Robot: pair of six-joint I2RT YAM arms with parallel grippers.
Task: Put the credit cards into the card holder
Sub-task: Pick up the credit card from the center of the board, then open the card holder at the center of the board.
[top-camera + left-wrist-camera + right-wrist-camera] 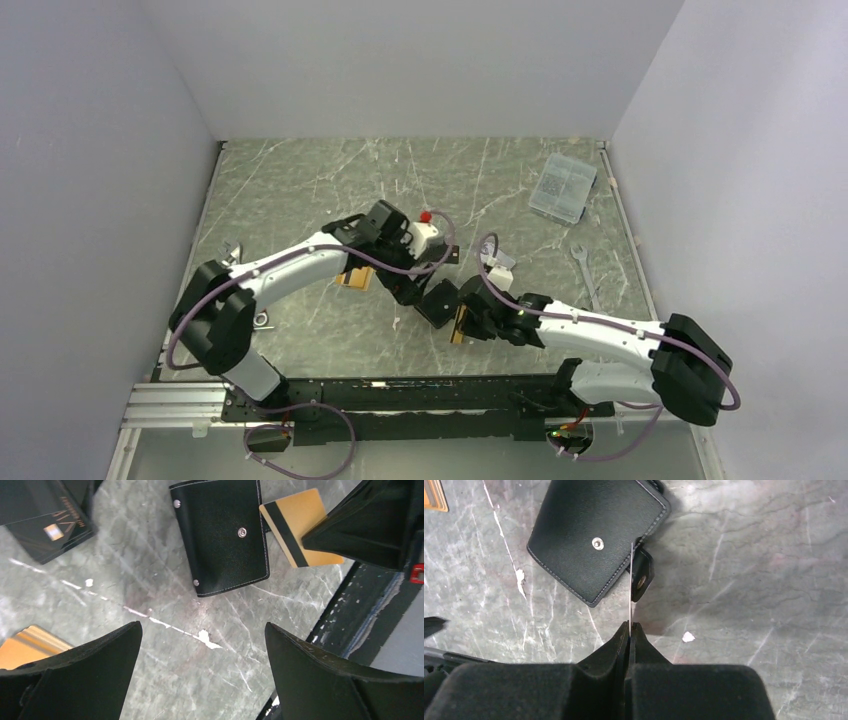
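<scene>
My left claw (202, 630) hangs spread wide over the desk (150, 595), gripping nothing. The holder (225, 535) lies folded and flat on the desk just ahead of it, its tab (641, 575) unsnapped. My right claw (629, 627) is pinched tight on a gold card (300, 525), whose far end meets the holder's edge by the tab. A black card (45, 520) lies off to one side.

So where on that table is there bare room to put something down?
Bare table lies far left, between back wall and left arm, and between the card holder and the near rail. The centre is crowded: left gripper, right gripper pinching a gold card, the holder. A clear box and wrench occupy the right.
</scene>
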